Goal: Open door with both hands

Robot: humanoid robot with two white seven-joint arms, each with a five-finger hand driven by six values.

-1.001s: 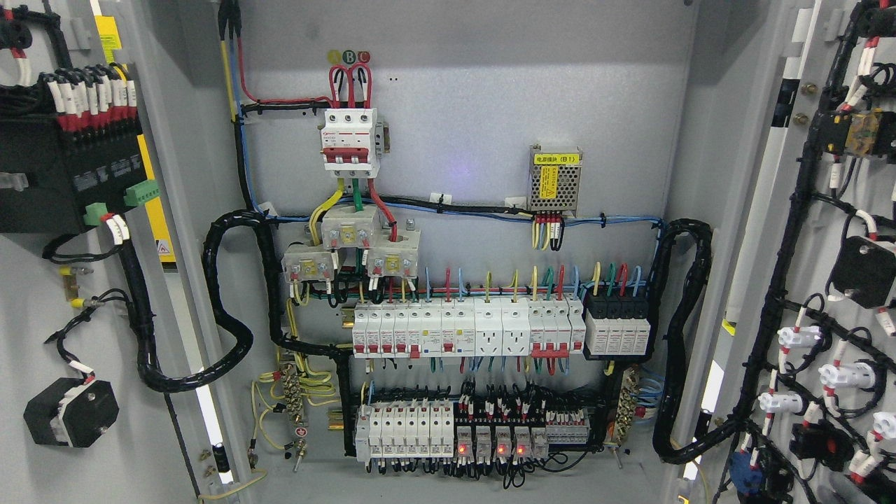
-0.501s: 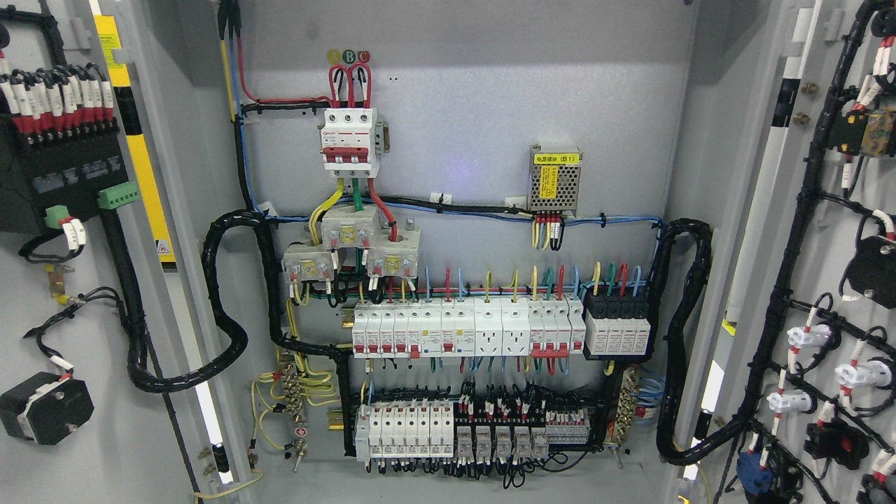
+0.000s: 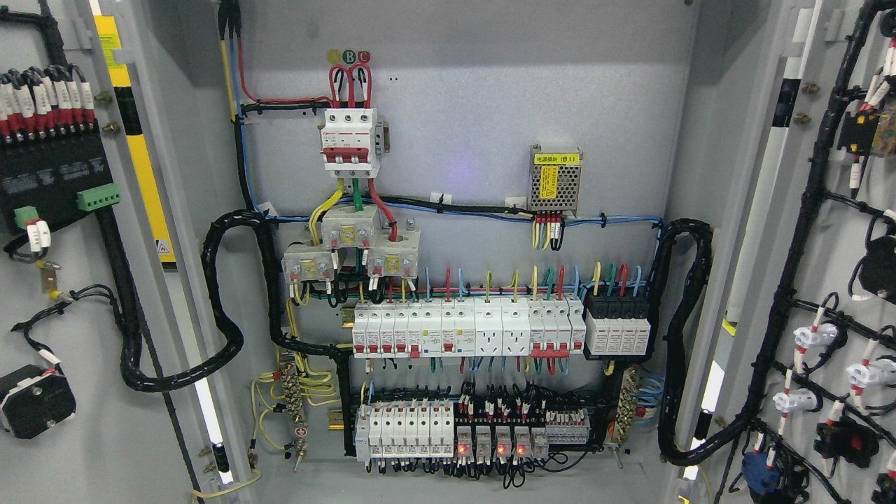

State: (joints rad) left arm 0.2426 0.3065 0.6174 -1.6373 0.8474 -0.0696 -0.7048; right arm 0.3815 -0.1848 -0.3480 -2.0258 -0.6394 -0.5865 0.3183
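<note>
Neither robot hand shows in the head view, and no arm enters from either lower corner, so whether the fingers are spread, curled or holding a door edge cannot be told. For the same reason, which arm sits nearer to which leaf cannot be read directly.

Nearest the camera are the task's things, the two cabinet doors, both swung outward toward the robot. The left door [image 3: 77, 420] fills the left edge, its inner face carrying a black terminal block [image 3: 42, 175] and a black wiring loom [image 3: 133, 336]. The right door [image 3: 812, 231] fills the right edge, lined with black cable and white-capped switch backs [image 3: 805, 339]. Each leaf has its long axis vertical and lies outboard of the frame on its own side, so I judge any further push goes outward, left arm to the left leaf, right arm to the right.

Farther in, between the doors, the cabinet backplate [image 3: 462, 84] is fully exposed: a red-and-white main breaker [image 3: 350, 140] high up, a row of white breakers [image 3: 462, 329] below, and relays with red lamps [image 3: 493, 441] near the bottom. The opening looks largely done.
</note>
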